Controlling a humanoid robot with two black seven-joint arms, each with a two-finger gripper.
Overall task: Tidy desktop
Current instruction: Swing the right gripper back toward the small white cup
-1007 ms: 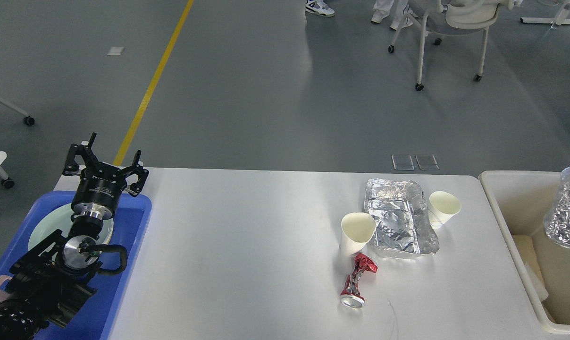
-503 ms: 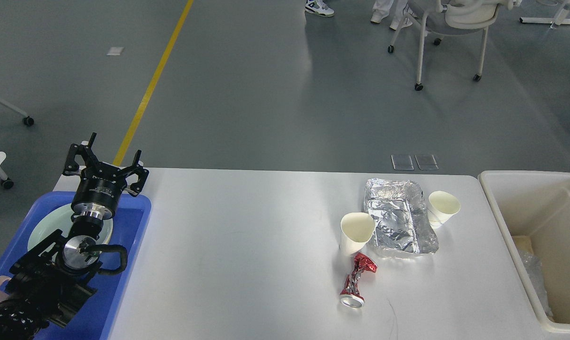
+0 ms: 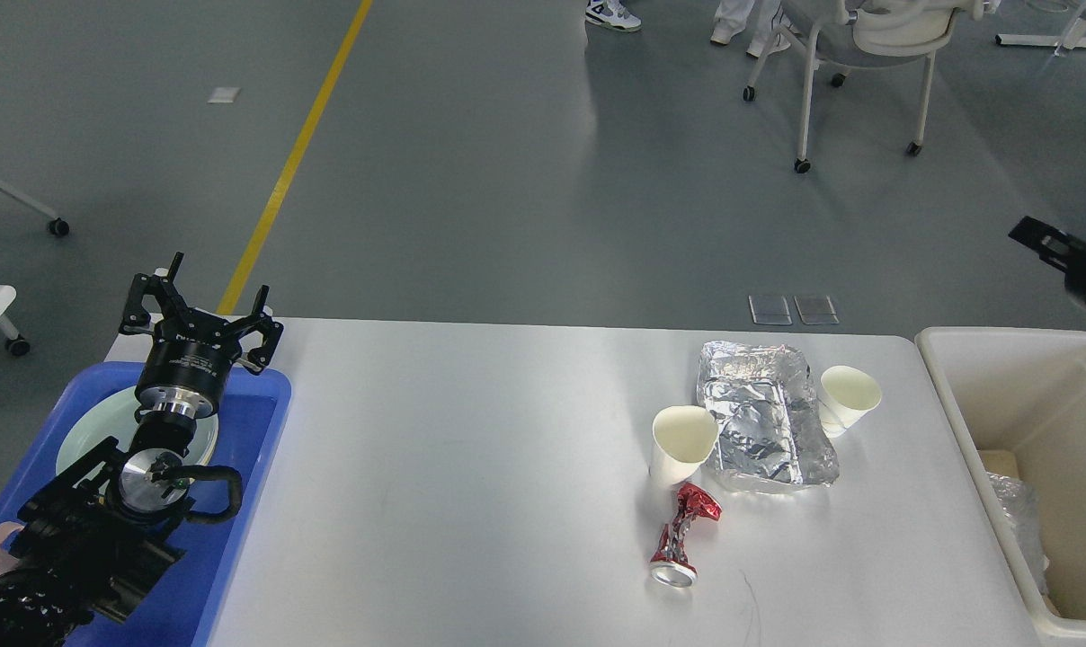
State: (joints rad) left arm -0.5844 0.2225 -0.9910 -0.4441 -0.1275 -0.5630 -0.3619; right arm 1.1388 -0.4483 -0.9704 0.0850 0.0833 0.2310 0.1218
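The desktop fills the lower middle of the view, a wide white slab with rounded far corners and a soft gloss, bare on its left half. Near the front edge on the right lies a crushed red can. Behind it stands a paper cup, touching a crumpled foil tray; a second cup leans at the foil's far right side. A blue tray sits at the desktop's left end with a pale plate in it. The left gripper hangs over the tray's far edge, fingers spread wide, empty. A cream bin stands at the right end. Above it the right gripper shows only partly at the frame's edge; I cannot tell its state
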